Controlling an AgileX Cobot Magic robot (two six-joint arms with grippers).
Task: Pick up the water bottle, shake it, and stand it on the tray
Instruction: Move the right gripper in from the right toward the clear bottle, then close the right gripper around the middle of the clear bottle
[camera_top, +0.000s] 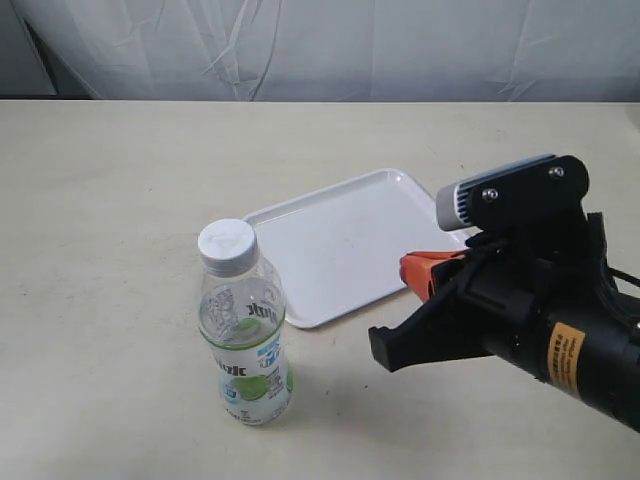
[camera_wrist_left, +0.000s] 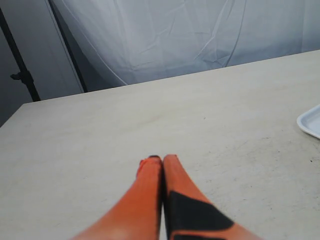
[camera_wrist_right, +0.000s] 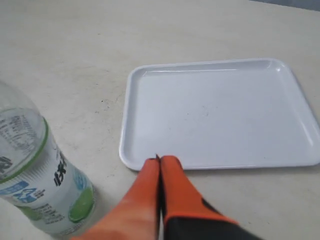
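The water bottle (camera_top: 244, 325) stands upright on the table, clear with a white cap and a green and blue label; the right wrist view catches its lower body (camera_wrist_right: 35, 180). Behind and to its right lies the flat white tray (camera_top: 350, 245), bare (camera_wrist_right: 220, 112). My right gripper (camera_top: 418, 272) hovers by the tray's near edge, right of the bottle and apart from it, its orange fingers pressed together with nothing between them (camera_wrist_right: 160, 161). My left gripper (camera_wrist_left: 160, 160) is shut over bare table and is not seen in the exterior view.
A pale table (camera_top: 110, 210) runs back to a white cloth backdrop (camera_top: 320, 45). A corner of the tray (camera_wrist_left: 311, 121) shows at the edge of the left wrist view, where a dark stand (camera_wrist_left: 20, 65) rises beyond the table.
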